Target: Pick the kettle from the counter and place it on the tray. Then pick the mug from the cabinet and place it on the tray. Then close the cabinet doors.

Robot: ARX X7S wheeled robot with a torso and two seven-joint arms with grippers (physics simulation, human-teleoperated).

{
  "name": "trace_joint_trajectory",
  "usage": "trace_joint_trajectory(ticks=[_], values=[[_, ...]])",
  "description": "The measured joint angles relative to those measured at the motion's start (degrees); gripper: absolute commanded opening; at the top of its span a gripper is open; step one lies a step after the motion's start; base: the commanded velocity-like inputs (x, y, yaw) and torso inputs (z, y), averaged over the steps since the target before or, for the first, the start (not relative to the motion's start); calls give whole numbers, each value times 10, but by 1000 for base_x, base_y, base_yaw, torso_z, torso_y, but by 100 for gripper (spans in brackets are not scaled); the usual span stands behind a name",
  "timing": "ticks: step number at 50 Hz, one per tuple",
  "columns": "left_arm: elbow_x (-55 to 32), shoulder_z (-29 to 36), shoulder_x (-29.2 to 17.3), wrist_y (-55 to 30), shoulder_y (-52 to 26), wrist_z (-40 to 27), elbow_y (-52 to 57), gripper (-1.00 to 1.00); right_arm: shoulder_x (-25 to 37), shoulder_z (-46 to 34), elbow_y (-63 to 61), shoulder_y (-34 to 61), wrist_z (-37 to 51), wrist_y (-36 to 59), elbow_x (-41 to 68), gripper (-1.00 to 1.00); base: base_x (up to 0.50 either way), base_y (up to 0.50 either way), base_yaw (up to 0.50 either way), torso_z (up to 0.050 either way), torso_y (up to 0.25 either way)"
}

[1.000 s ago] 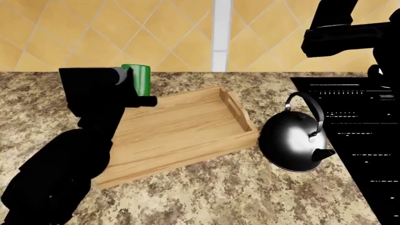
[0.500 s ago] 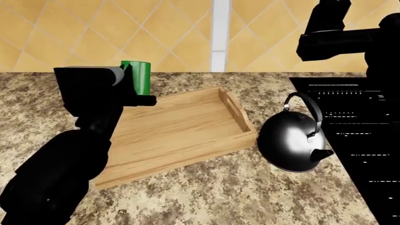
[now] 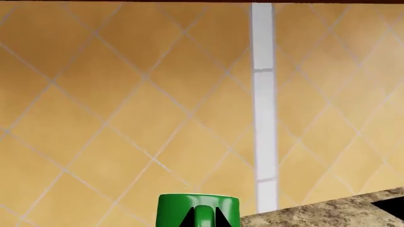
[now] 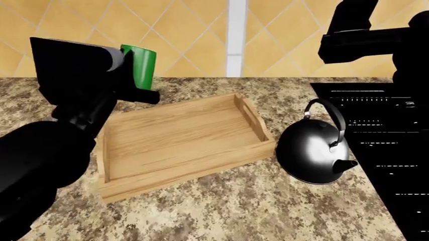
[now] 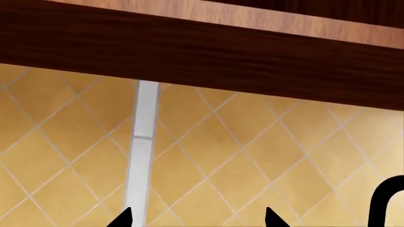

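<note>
The left gripper (image 4: 137,90) grips the mug (image 4: 139,66) above the tray's (image 4: 181,135) back left corner — lower it upright onto bare wood near that end, leaving room for the kettle (image 4: 315,150), which sits on the counter (image 4: 268,211) just beside the tray's right end. The right gripper (image 5: 197,220) hangs raised, tips well apart, empty. One mug, one kettle, one tray.

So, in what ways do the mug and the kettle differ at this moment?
The mug is small, green and cylindrical; the kettle is much bigger, round, shiny and dark. The mug is held up in the left hand, beyond the back left corner of the tray; the kettle stands free on the counter, right of the tray. Both are upright, and neither is on the tray yet.
</note>
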Motion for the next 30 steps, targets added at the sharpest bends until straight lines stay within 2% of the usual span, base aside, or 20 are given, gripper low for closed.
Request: trace_joint_trajectory(ticks=[9, 30], values=[[22, 13, -17, 15, 35, 12, 0, -100, 1, 0, 0, -6, -3, -4, -5, 100, 0, 0, 0, 0, 0], [133, 28, -26, 159, 155, 42, -22, -100, 1, 0, -1, -25, -13, -15, -21, 100, 0, 0, 0, 0, 0]])
